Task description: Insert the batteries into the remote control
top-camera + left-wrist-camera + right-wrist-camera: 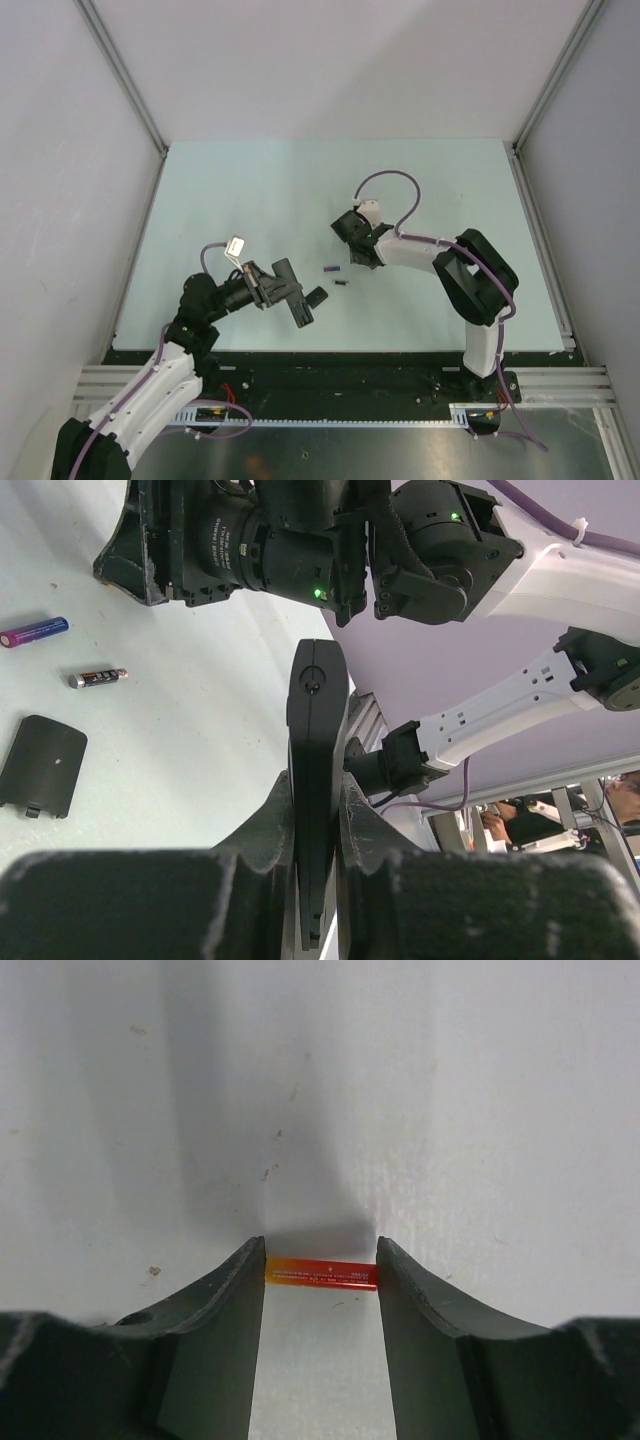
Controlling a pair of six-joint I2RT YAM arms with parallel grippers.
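My left gripper (279, 286) (317, 785) is shut on the remote control (299, 310) (318, 705), a slim black bar held on edge above the table. Its detached black cover (316, 296) (42, 765) lies flat on the table beside it. A blue-purple battery (331, 268) (33, 632) and a dark battery (341, 283) (97, 677) lie loose between the two arms. My right gripper (357, 255) (320, 1260) is low at the table, its two fingers touching the two ends of a red battery (320, 1274). The red battery is hidden in the top view.
The pale green table mat (250, 190) is bounded by white walls and metal rails at the sides. The right arm's wrist and gripper body (260, 550) show close beyond the remote in the left wrist view.
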